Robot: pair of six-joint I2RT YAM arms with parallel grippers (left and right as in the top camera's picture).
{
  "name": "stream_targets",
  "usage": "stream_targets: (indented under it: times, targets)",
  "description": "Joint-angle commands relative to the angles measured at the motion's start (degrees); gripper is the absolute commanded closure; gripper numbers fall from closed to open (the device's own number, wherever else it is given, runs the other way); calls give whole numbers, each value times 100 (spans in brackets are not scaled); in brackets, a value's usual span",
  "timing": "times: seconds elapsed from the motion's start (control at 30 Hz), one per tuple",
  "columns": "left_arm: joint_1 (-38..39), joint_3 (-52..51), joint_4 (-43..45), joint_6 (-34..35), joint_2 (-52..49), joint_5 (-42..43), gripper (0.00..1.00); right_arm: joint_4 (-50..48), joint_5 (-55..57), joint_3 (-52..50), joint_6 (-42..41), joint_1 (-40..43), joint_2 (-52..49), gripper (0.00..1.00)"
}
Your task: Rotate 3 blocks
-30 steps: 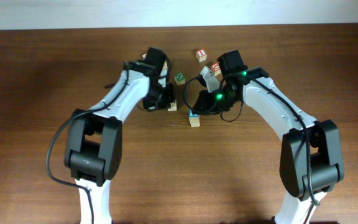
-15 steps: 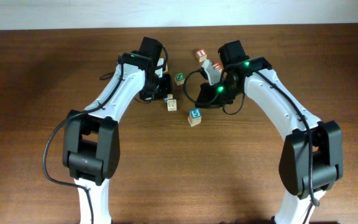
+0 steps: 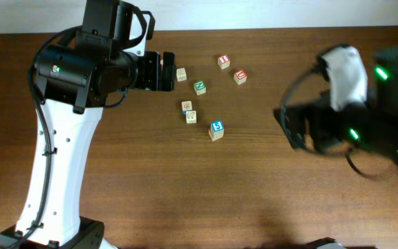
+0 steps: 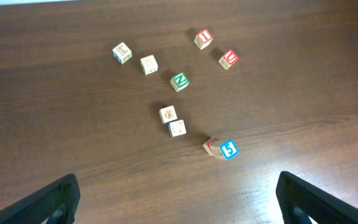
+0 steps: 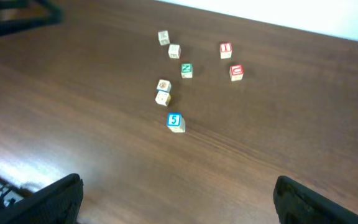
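Observation:
Four pale-wood blocks lie mid-table. Two sit close together, one (image 3: 186, 106) just behind the other (image 3: 191, 117), both with faint printed tops. The third (image 3: 216, 129), showing a blue 5 face, sits on the fourth to their front right. The same four appear in the left wrist view: the pair (image 4: 168, 114) (image 4: 177, 127) and the blue 5 stack (image 4: 221, 148). My left gripper (image 4: 179, 205) is open, high above the table, nothing between its fingers (image 4: 48, 202). My right gripper (image 5: 179, 202) is likewise open and empty, raised far from the blocks, and its arm (image 3: 351, 117) is blurred at the right.
A green-letter cube (image 3: 200, 87), two red-faced cubes (image 3: 223, 61) (image 3: 240, 76) and a pale cube (image 3: 181, 74) lie behind the four blocks. A further pale cube marked K (image 4: 122, 52) shows in the left wrist view. The left arm's raised head (image 3: 88, 66) covers the table's back left.
Both arms have pulled back from the cluster of cubes and risen high toward the camera. Both grippers went from shut to open. The cubes now lie uncovered.

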State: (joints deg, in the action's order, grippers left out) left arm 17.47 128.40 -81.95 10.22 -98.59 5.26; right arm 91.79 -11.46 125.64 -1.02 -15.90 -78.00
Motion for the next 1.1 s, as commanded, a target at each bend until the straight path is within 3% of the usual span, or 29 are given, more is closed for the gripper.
stream_targets:
  times: [0.0,0.17,0.3,0.47,0.57,0.67,0.73,0.87,1.07]
  targets:
    - [-28,2,-42,-92,-7,-57,1,59,101,37,13,22,603,2]
    - [-28,2,-42,-92,-7,-57,1,116,168,37,15,22,1108,2]
    - [-28,2,-42,-92,-7,-57,1,-302,1167,-339,15,229,1272,2]
    - [-28,2,-42,-92,-7,-57,1,-3252,997,-3624,79,1145,2907,2]
    - [-28,2,-42,-92,-7,-57,1,-5246,608,-6304,76,1373,4323,2]
    - [-28,2,-42,-92,-7,-59,1,-7921,592,-9565,76,1384,6004,2]
    - [-28,2,-42,-92,-7,-59,1,-8832,588,-10955,76,1381,6736,2]
    - [-28,2,-42,-92,-7,-59,1,-9289,588,-12417,76,1368,7715,2]
    - [-28,2,-42,-92,-7,-59,1,-8765,699,-12533,76,1368,7764,2]
